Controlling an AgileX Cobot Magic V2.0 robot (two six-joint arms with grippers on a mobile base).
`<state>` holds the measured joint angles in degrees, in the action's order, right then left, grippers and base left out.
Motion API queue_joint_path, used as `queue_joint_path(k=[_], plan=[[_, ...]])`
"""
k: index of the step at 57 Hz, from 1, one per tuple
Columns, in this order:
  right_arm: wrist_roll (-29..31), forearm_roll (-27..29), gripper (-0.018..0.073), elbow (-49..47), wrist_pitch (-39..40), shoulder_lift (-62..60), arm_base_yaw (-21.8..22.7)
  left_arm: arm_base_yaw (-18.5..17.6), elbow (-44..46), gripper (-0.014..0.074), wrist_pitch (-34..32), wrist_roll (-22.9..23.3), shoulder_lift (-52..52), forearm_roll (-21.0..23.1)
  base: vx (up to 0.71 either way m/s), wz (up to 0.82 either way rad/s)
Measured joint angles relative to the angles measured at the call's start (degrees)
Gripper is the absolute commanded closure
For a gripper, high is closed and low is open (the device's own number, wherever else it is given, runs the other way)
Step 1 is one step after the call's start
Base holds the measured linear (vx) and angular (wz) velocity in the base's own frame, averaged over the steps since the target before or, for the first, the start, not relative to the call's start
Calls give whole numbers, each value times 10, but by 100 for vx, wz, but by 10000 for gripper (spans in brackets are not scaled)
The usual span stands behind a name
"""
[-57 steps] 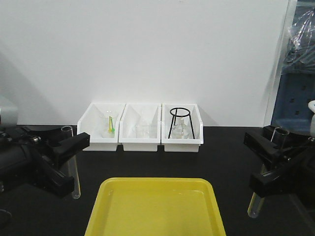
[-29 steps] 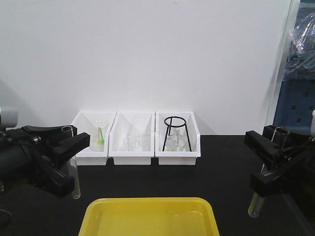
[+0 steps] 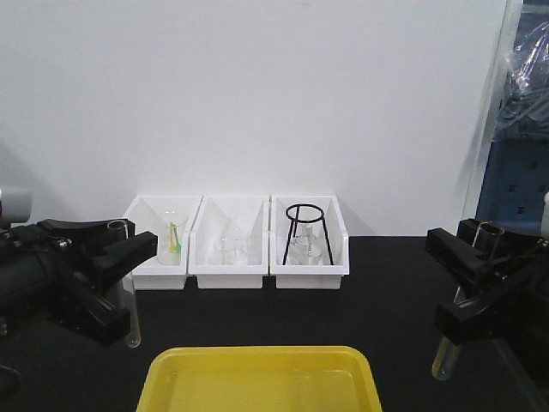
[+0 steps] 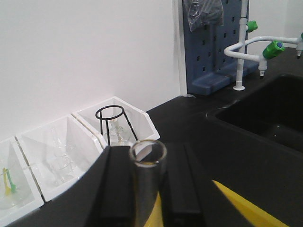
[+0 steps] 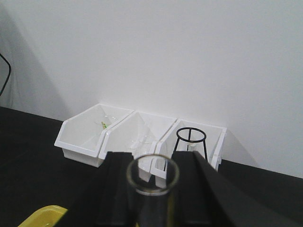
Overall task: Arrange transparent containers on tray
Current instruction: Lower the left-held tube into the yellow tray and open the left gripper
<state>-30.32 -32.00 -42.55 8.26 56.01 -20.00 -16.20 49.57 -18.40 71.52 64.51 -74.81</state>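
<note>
Two transparent containers, slender clear glass test tubes, are each held upright. My left gripper (image 3: 129,287) is shut on one test tube (image 3: 130,319) at the left of the front view, its rounded bottom hanging below the fingers. In the left wrist view its open rim (image 4: 148,153) sits between the black fingers (image 4: 117,189). My right gripper (image 3: 455,287) is shut on the other test tube (image 3: 443,360) at the right; its rim (image 5: 152,177) shows in the right wrist view. The yellow tray (image 3: 257,353) lies low in the middle, between the two grippers.
Three white bins (image 3: 230,276) stand in a row against the back wall, holding clear glassware, a green-yellow item and a black ring tripod (image 3: 306,227). A blue pegboard (image 3: 515,180) stands at the right. A sink (image 4: 265,113) and a white faucet (image 4: 241,47) lie to the right of the bins.
Between one second and half a second ago the bins slid left and the tray dropped lower in the front view. Since then nothing has moved; both grippers still hold their tubes.
</note>
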Motion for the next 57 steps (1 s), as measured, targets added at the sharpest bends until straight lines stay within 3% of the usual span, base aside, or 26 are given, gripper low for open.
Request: queue_joint_path(k=[46, 57], plan=[[0, 0, 571, 0, 0, 0, 0, 0, 0, 594, -10, 3, 0, 0, 0, 0], [0, 0, 571, 0, 0, 0, 0, 0, 0, 594, 20, 85, 3, 0, 0, 0]])
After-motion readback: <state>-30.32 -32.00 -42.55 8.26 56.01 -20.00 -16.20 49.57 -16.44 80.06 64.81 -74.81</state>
